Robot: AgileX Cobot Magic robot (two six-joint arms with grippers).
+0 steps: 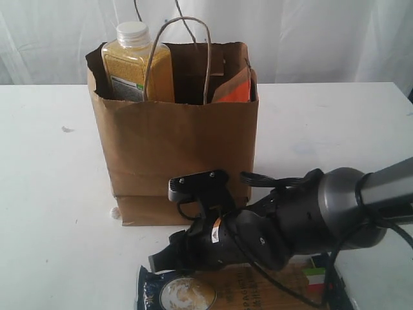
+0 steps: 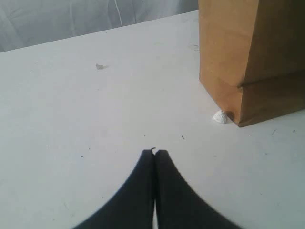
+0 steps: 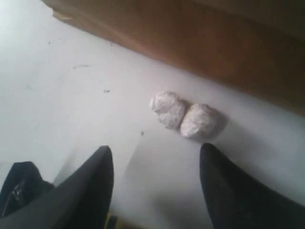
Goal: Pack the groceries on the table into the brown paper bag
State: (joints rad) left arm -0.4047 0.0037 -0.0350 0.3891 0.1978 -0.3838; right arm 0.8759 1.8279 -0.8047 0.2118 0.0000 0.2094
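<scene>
Crosswise lies spaghetti pack [image 1: 227, 294], blue end leftward.

The outside camera sits a bit high and looks across the tabletop [image 1: 51, 194] at the brown paper bag [image 1: 174, 148]. The left wrist camera looks low past the left hand [image 2: 155, 152] at the bag's bottom corner. The right wrist camera, past the right hand [image 3: 156, 149], is very near the bag's bottom edge. All three see the bag's bottom.

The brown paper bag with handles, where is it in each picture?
Exterior view: tall brown kraft paper bag, middle of the white table.
Left wrist view: its bottom corner, beyond the left gripper.
Right wrist view: its base edge, beyond the right gripper.
Shared landmark: white pebble-like bits at its base.
</scene>
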